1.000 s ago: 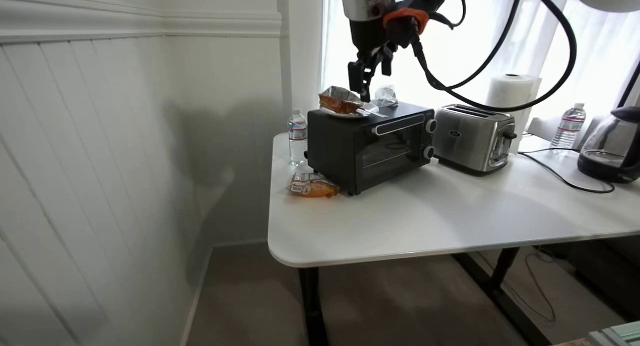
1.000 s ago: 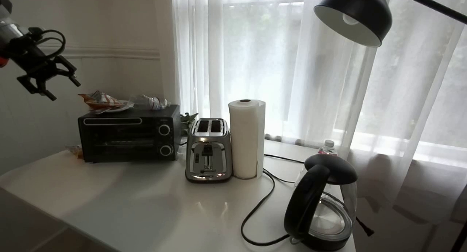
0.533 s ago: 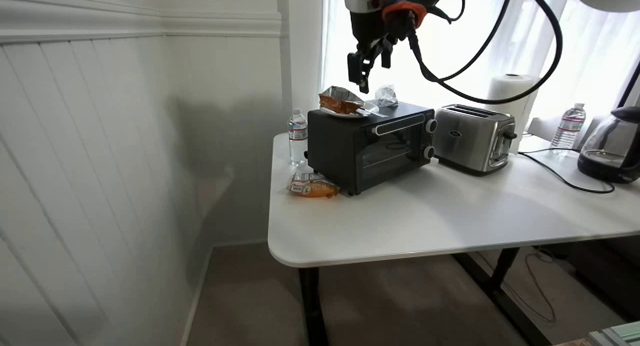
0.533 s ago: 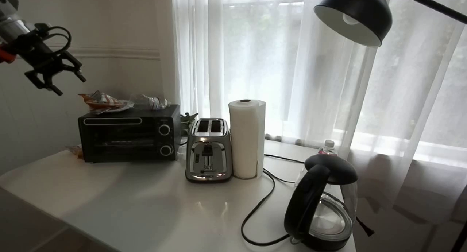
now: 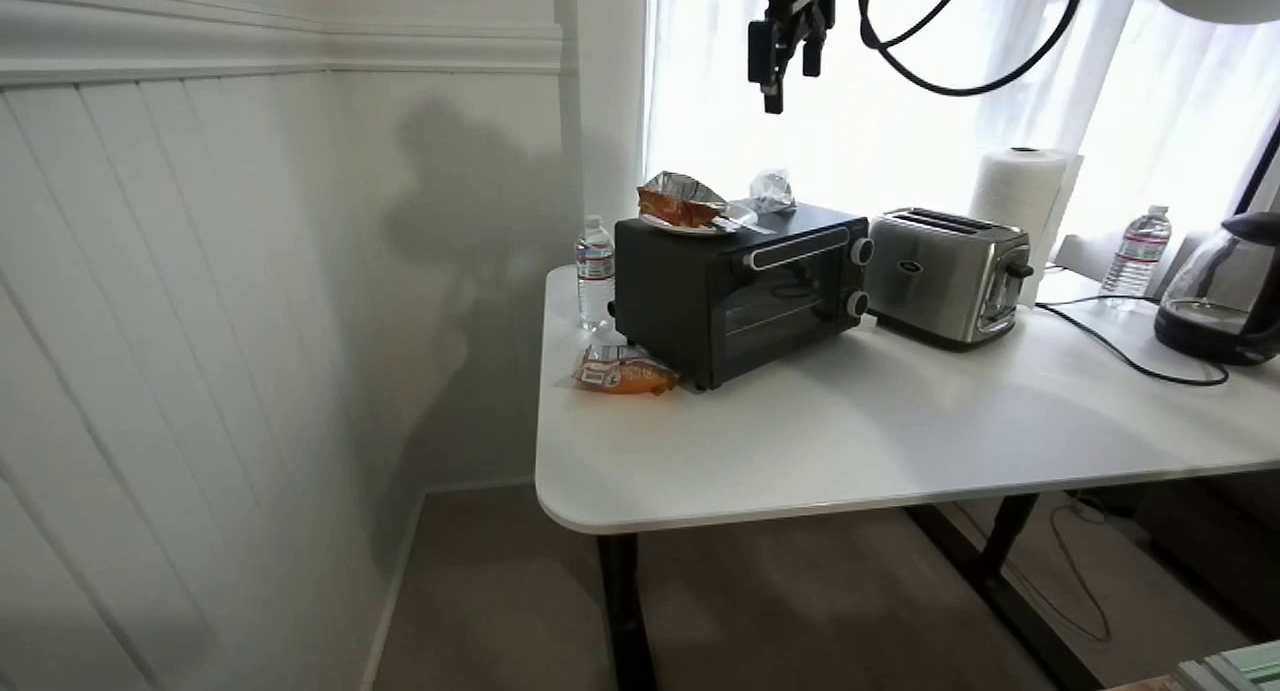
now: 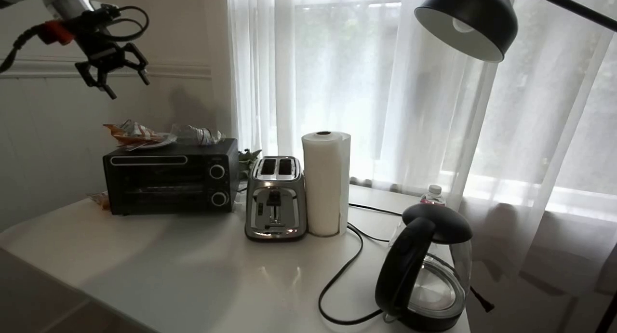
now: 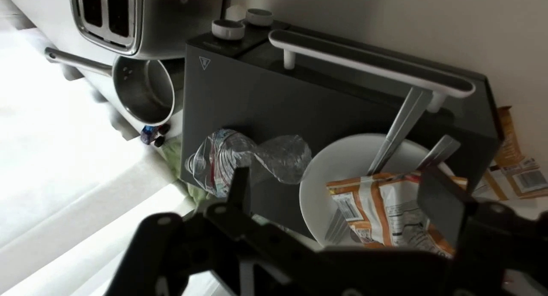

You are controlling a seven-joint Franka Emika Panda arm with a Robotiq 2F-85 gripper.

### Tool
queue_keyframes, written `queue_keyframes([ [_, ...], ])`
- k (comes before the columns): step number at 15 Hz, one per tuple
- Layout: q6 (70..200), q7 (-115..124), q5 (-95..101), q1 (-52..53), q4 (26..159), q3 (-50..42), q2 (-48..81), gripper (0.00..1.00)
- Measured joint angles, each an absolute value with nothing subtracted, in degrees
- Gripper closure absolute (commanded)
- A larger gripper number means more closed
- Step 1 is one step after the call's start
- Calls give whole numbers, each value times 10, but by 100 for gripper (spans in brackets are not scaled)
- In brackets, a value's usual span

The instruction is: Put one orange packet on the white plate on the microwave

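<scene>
An orange packet lies on the white plate in both exterior views point(image 5: 676, 209) point(image 6: 132, 136) and the wrist view point(image 7: 372, 201). The white plate point(image 5: 742, 217) rests on top of the black microwave point(image 5: 660, 281); the plate point(image 7: 334, 165) and microwave point(image 7: 239, 94) also show in the wrist view. Another orange packet point(image 5: 625, 374) lies on the table beside the microwave, and partly shows in the wrist view point(image 7: 509, 146). My gripper point(image 5: 792, 83) is open and empty, well above the microwave; it also shows in an exterior view point(image 6: 129, 88) and the wrist view point(image 7: 336, 180).
A crumpled clear bottle point(image 7: 257, 159) lies on the microwave beside the plate. Silver cutlery point(image 7: 400, 129) rests on the plate. A toaster point(image 6: 275, 203), paper towel roll point(image 6: 323, 183) and kettle point(image 6: 424, 270) stand along the table. An upright water bottle point(image 5: 596, 271) stands beside the microwave.
My open gripper has risen away from the plate and moved to the right in both exterior views. The packets, plate and microwave have not moved.
</scene>
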State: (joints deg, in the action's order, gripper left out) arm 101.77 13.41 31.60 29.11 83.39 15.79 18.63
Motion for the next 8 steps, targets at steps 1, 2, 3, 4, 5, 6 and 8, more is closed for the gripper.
queue_keyframes([
  [1, 1004, 95, 291, 279, 832, 158, 179, 0],
  [2, 991, 58, 266, 267, 831, 158, 171, 0],
  [3, 983, 22, 243, 257, 831, 158, 164, 0],
  [4, 978, -13, 218, 246, 831, 159, 157, 0],
  [5, 971, -45, 194, 236, 831, 159, 153, 0],
  [6, 970, -52, 191, 231, 831, 158, 151, 0],
  [8, 970, -50, 192, 231, 831, 158, 153, 0],
])
